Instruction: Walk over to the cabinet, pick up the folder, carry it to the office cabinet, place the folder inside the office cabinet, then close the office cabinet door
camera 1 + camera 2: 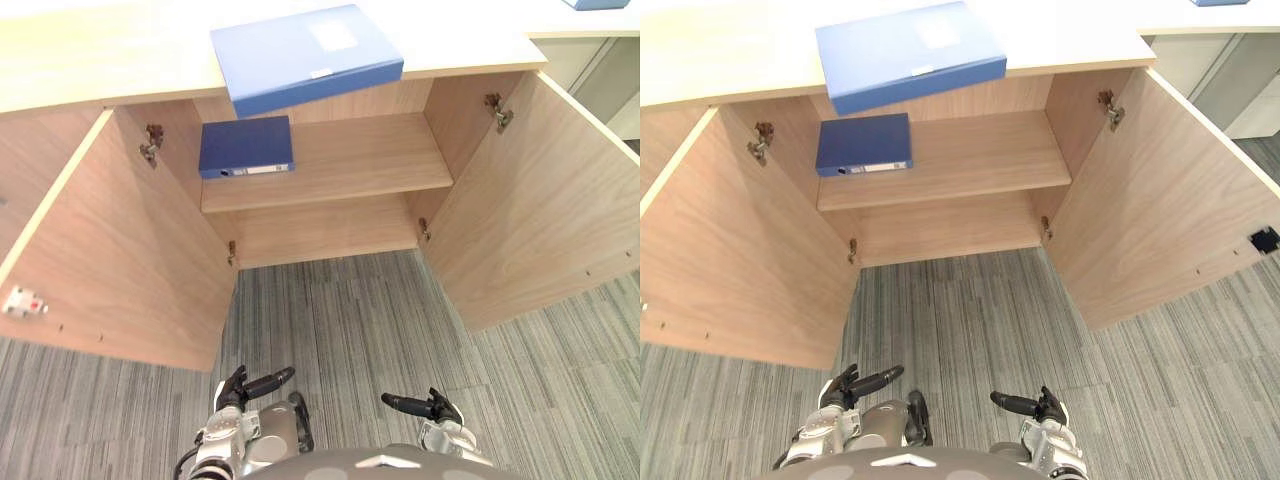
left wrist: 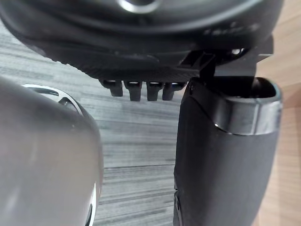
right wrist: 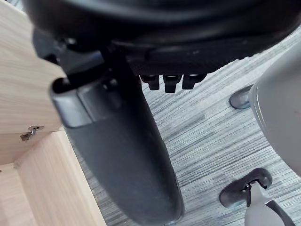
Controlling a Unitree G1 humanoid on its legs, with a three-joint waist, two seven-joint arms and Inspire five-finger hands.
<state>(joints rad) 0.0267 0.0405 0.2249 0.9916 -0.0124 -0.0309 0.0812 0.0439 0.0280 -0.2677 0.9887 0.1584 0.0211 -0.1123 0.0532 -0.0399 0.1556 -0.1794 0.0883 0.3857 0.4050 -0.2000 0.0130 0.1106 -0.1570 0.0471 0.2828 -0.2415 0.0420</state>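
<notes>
Low and close, the left hand and the right hand hang over the grey carpet. Both are empty, thumbs out and fingers relaxed, with nothing between them. Ahead of them the cabinet stands wide open, its left door and right door swung out to either side, so the way in between the hands is clear. Inside, a dark blue folder lies flat at the left end of the shelf, close to the left wall, with its labelled spine facing the robot. Above it a larger light blue folder lies flat on the desk. Its long axis runs roughly side to side and is skewed a little. Its near edge juts out past the desk's front edge, directly over the shelf. Both folders lie ahead, above and somewhat left of centre, well apart from either hand, with the left hand nearer. Which folder the task means cannot be told. If it is the one on the desk, the overhanging edge looks like the natural place to take hold. If it is the one on the shelf, only closing the doors would remain.
</notes>
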